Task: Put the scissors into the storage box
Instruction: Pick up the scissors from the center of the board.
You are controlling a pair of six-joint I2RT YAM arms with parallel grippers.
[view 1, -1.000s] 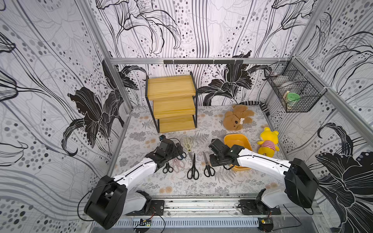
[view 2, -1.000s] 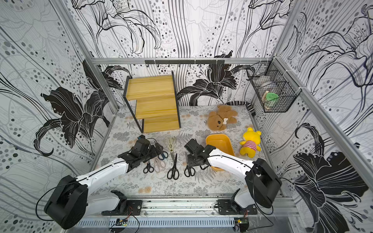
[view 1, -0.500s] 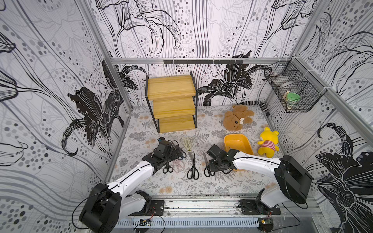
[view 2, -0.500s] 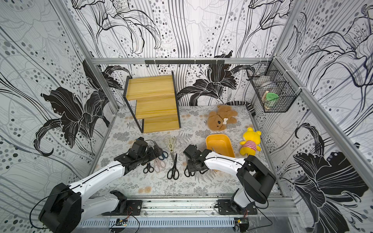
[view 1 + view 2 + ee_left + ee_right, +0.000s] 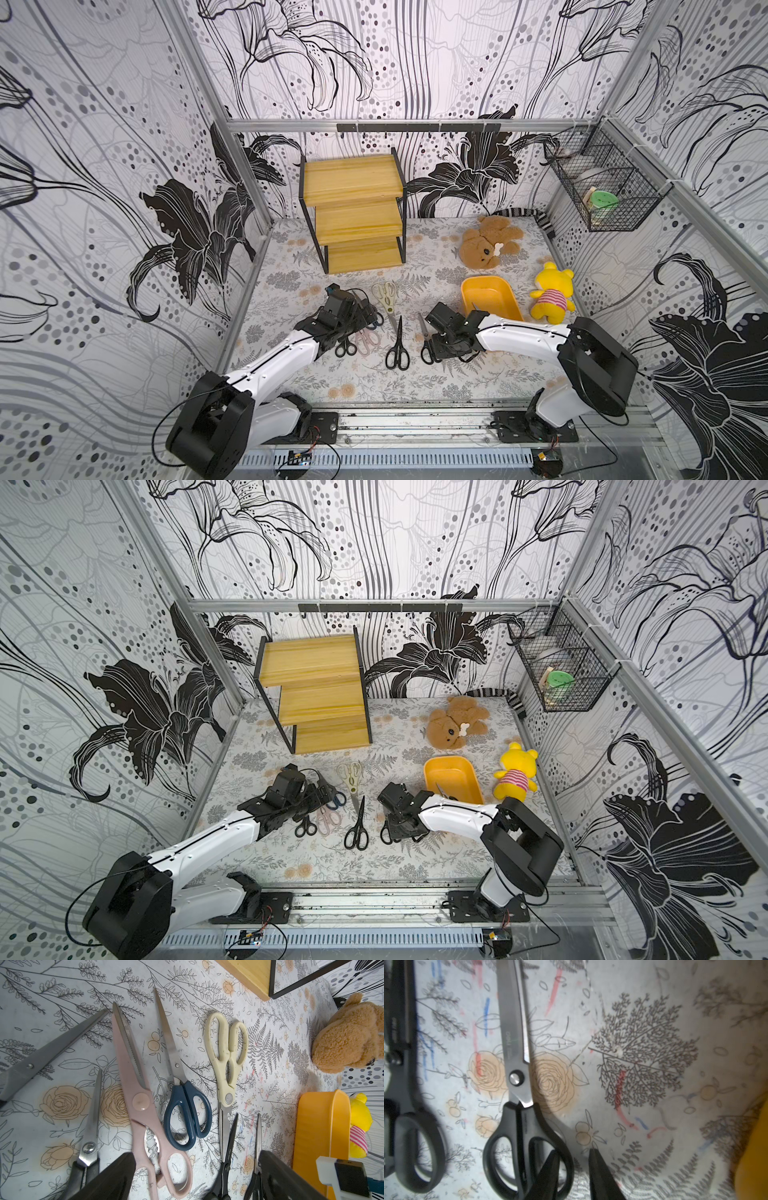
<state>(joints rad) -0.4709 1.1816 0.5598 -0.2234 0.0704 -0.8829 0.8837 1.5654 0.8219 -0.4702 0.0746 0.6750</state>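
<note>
- The right tool (image 5: 573, 1152) hangs low over the bench (image 5: 654, 1012) with its jaws a narrow way apart. One fingertip (image 5: 548, 1174) lies over the outer handle ring of a black-handled pair (image 5: 517, 1084) and the other is just outside it, so the ring's rim sits in the gap. A sliver of bench shows between the rim and the outer fingertip. The pair lies flat, and the tool has hold of nothing yet.
- Just beside that pair lies a second black pair (image 5: 402, 1053), its blades pointing the same way.
- The left tool (image 5: 196, 1154) stands wide open and empty above the handles of the pink scissors (image 5: 139, 1101).
- Near it, side by side on the bench, are the blue-handled scissors (image 5: 187, 1118), the cream shears (image 5: 226, 1059), a small black-handled pair (image 5: 87, 1151) and a long grey blade (image 5: 31, 1064) whose handle is out of frame.
- The storage box (image 5: 492, 286) sits on the bench just behind the right arm (image 5: 519, 334), between the row of scissors and a yellow plush toy (image 5: 550, 291).
- A metal blade (image 5: 439, 790) shows inside the box by its left wall; the rest is hidden by the arm.
- Farther back are a brown teddy (image 5: 486, 245), a tiered wooden shelf (image 5: 353, 208) and a wire basket (image 5: 602, 199) on the side wall.
</note>
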